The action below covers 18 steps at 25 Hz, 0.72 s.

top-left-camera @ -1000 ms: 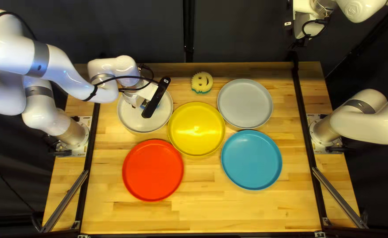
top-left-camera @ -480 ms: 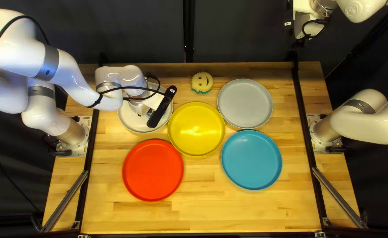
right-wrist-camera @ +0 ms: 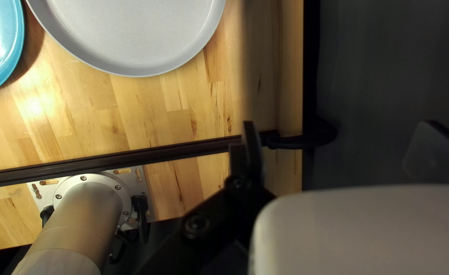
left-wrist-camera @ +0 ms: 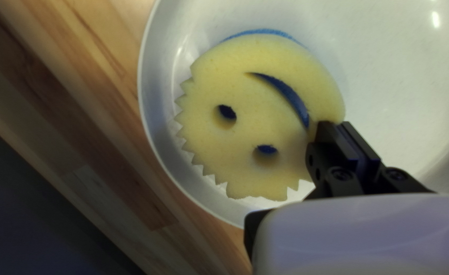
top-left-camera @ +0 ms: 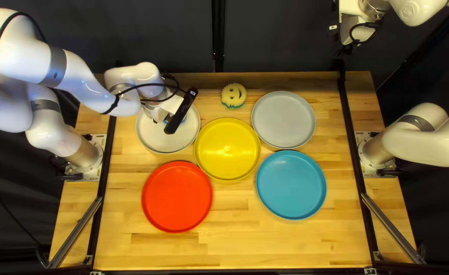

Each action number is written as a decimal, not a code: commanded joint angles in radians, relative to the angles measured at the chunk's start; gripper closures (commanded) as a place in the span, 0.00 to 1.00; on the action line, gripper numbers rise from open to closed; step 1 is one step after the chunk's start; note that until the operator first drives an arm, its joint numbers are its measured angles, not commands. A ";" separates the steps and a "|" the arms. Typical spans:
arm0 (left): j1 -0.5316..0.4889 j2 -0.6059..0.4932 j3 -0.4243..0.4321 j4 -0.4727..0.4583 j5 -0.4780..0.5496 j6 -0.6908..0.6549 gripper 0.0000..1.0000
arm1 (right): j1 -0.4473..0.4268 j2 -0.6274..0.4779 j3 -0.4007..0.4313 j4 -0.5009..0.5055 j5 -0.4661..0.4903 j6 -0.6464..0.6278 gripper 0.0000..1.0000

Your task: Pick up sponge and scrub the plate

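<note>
Over white plate (left-wrist-camera: 403, 66) | sponge (left-wrist-camera: 265, 91) edge clamped between left pincer's (top-left-camera: 171, 107) fingers, rest beside them | right pincer (top-left-camera: 346, 51) apart

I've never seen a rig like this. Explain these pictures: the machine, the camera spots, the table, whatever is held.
This is a robot with a left arm and a right arm, each ending in jaws. The top left view looks down at a slant from above the near edge of a wooden table. Each wrist view comes from a camera on that arm, looking along its jaws.

Five plates lie here: a white plate, yellow plate, red plate, blue plate and gray plate. The left jaws appear closed on the edge of a smiley sponge over the white plate. Another sponge lies beyond the yellow one. The right jaws are open.
</note>
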 commanded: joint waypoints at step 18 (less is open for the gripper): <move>-0.154 0.013 0.010 0.033 -0.057 -0.143 1.00 | 0.000 0.000 0.000 0.000 0.000 0.000 0.00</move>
